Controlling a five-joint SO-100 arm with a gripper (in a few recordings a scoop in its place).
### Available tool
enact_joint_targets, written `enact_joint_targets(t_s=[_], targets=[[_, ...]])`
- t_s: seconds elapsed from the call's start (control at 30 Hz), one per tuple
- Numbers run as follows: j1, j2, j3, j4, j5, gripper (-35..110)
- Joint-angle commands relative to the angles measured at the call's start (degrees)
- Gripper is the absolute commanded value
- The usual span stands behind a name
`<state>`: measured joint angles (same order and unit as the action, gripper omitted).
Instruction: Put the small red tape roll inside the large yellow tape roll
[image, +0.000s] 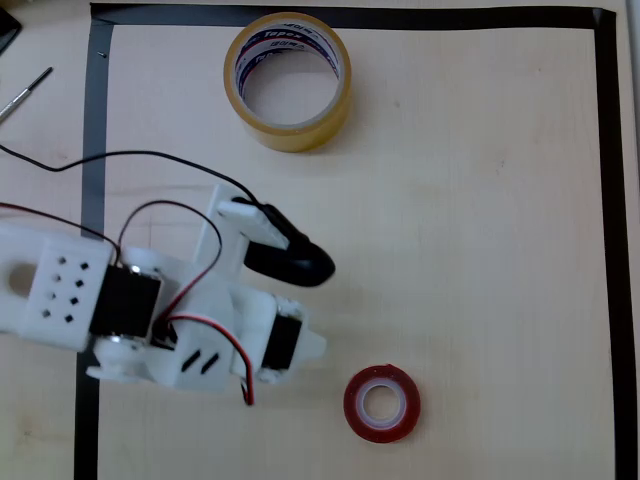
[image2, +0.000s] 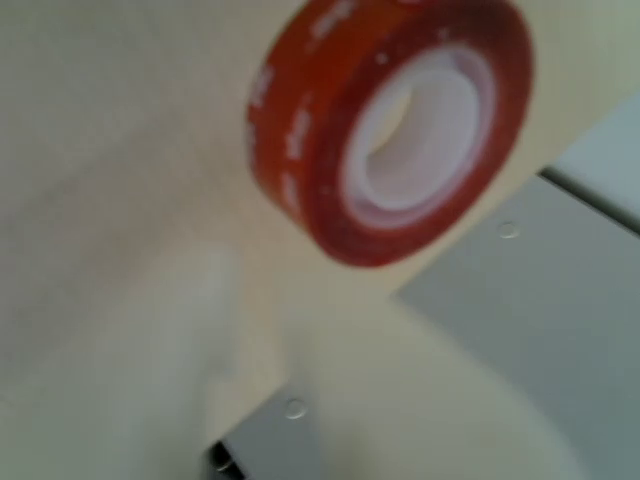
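Note:
The small red tape roll (image: 382, 403) lies flat on the pale wooden table at the lower middle of the overhead view. In the wrist view it (image2: 392, 125) is close and blurred at the top. Far off at the top of the overhead view, the large yellow tape roll (image: 288, 80) lies flat with its printed core facing up. My gripper (image: 305, 250) hangs over the table's middle, between the two rolls and touching neither. Its white and black jaws lie close together with nothing held.
A black tape border (image: 93, 150) frames the work area along the left, top and right. The white arm (image: 150, 310) with its red and black wires reaches in from the left. A thin metal rod (image: 25, 92) lies outside the border at upper left.

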<state>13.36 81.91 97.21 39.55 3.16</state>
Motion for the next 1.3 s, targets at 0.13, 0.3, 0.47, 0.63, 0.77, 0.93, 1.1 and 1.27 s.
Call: enact_joint_targets(t_s=[0.13, 0.3, 0.47, 0.63, 0.77, 0.93, 1.1, 1.27], targets=[[0.2, -1.0, -9.3, -0.2, 2.5, 15], [0.7, -7.2, -14.2, 1.5, 3.4, 19], [3.3, -18.5, -28.1, 8.9, 4.3, 22], [4.2, -21.9, -32.6, 10.5, 4.7, 21], [4.6, -24.6, -35.6, 11.3, 4.8, 21], [4.4, -29.2, -40.9, 14.9, 4.8, 21], [3.4, -29.8, -40.9, 15.6, 4.8, 18], [2.9, -34.9, -49.8, 23.3, 4.8, 0]])
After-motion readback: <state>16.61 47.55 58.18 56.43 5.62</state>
